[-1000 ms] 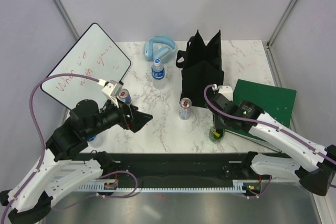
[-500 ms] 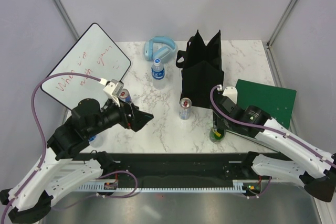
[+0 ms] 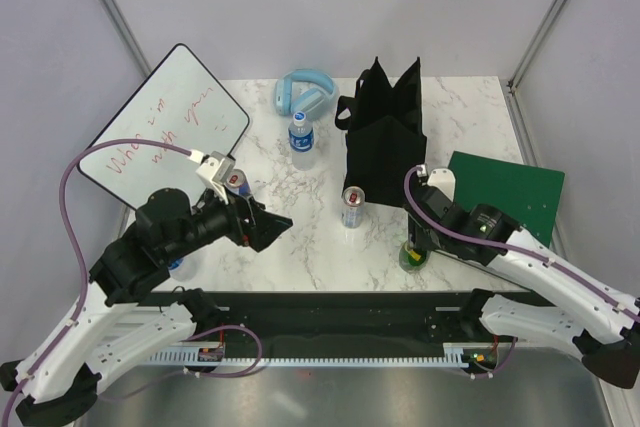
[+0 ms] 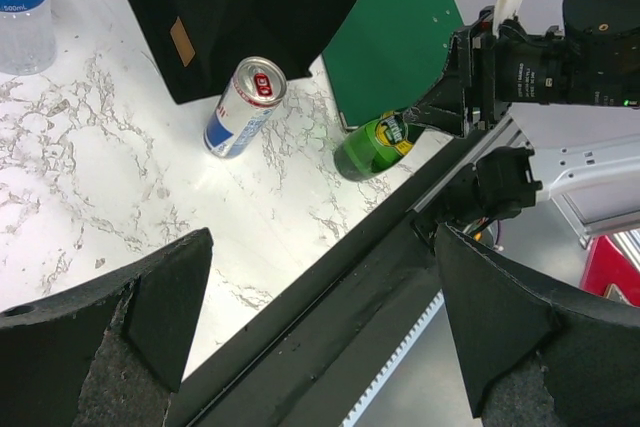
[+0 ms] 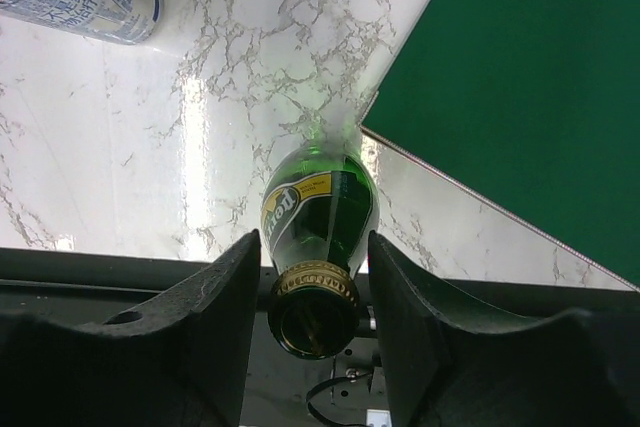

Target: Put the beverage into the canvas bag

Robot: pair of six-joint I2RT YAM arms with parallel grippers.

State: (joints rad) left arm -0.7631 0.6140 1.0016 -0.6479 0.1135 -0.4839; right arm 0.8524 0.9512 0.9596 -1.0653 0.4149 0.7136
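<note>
A green glass bottle (image 3: 411,255) stands near the table's front edge, right of centre; it also shows in the right wrist view (image 5: 320,212) and the left wrist view (image 4: 375,144). My right gripper (image 3: 415,243) is open, with its fingers on either side of the bottle's neck and small gaps showing (image 5: 313,282). The tall black canvas bag (image 3: 385,142) stands upright behind the bottle, its mouth open (image 4: 240,7). My left gripper (image 3: 266,227) is open and empty, held above the table's left front (image 4: 320,277).
A red and blue can (image 3: 353,206) stands left of the bottle. Another can (image 3: 236,183) stands by my left wrist. A water bottle (image 3: 301,134) and blue headphones (image 3: 302,94) are at the back. A whiteboard (image 3: 160,127) is on the left, a green book (image 3: 505,192) on the right.
My right arm's wrist has shifted a little to the right while its fingers stay at the green bottle. The left arm has barely moved.
</note>
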